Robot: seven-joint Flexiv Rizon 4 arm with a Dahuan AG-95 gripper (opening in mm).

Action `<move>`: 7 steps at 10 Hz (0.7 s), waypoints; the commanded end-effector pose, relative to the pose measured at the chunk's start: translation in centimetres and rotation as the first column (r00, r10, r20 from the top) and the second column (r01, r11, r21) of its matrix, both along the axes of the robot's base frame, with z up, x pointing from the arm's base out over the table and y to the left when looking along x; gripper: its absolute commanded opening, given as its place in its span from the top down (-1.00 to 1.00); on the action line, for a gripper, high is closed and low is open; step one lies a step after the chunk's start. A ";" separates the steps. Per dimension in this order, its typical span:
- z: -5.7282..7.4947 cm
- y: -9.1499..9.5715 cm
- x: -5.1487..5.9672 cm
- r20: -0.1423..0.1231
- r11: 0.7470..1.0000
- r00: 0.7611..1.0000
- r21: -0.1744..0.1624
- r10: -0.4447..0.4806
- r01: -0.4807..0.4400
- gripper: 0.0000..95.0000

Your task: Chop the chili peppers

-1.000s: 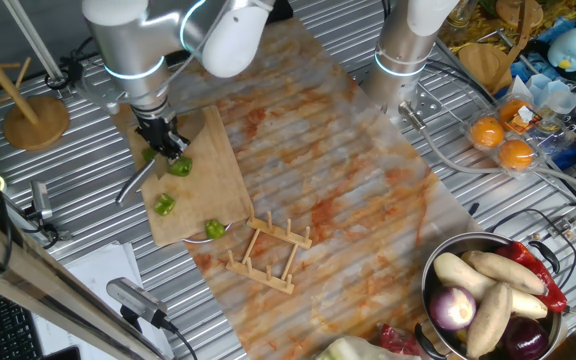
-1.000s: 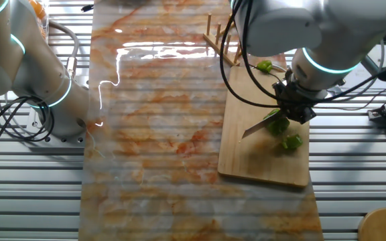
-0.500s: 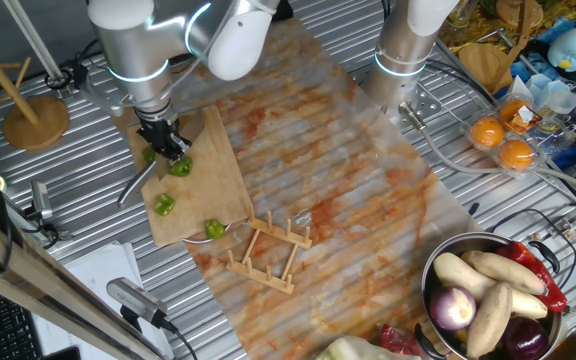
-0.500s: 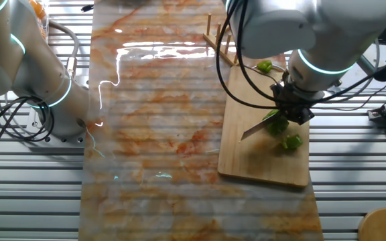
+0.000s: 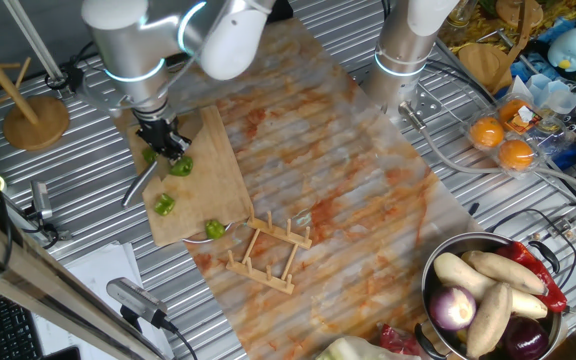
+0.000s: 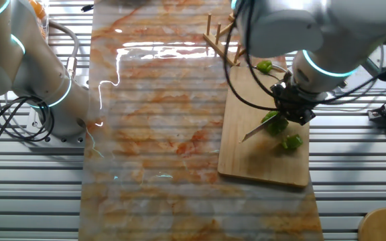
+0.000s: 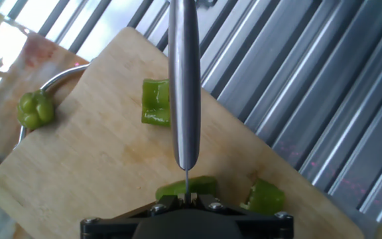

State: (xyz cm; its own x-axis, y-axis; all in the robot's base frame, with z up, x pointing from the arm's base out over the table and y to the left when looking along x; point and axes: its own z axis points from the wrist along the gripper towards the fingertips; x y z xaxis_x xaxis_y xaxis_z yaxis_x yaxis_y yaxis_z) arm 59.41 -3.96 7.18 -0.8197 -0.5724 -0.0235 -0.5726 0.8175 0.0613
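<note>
The chili peppers lie in short green chunks on the wooden cutting board (image 5: 213, 165). One chunk (image 5: 179, 167) sits right beside the blade, and another (image 5: 149, 155) on the blade's other side. Further chunks (image 5: 165, 205) (image 5: 214, 229) rest toward the board's near end. My gripper (image 5: 164, 140) is shut on a knife (image 5: 140, 183) whose blade slants down to the board. In the hand view the blade (image 7: 183, 79) shows edge-on, with chunks (image 7: 156, 103) (image 7: 184, 188) (image 7: 266, 197) around it and a lumpy piece (image 7: 35, 109) at the board's edge. The other fixed view shows gripper (image 6: 292, 108), knife (image 6: 256, 131) and chunks (image 6: 275, 124) (image 6: 291, 142) (image 6: 265, 66).
A small wooden rack (image 5: 265, 251) stands just past the board's near end. A metal bowl (image 5: 435, 268) of vegetables sits front right. A second arm's base (image 5: 405, 50) rises at the back, oranges (image 5: 503, 142) right of it, and a wooden stand (image 5: 34, 120) far left.
The gripper and knife have only shifted by a few pixels over the board. The chili chunks lie where they were.
</note>
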 end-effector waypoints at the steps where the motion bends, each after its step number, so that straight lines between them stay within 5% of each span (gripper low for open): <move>1: -0.3 -0.1 0.0 -0.022 1.000 1.000 0.017 0.019 -0.018 1.00; 7: -2.2 -0.3 0.4 -0.065 0.998 0.997 0.047 0.049 -0.046 1.00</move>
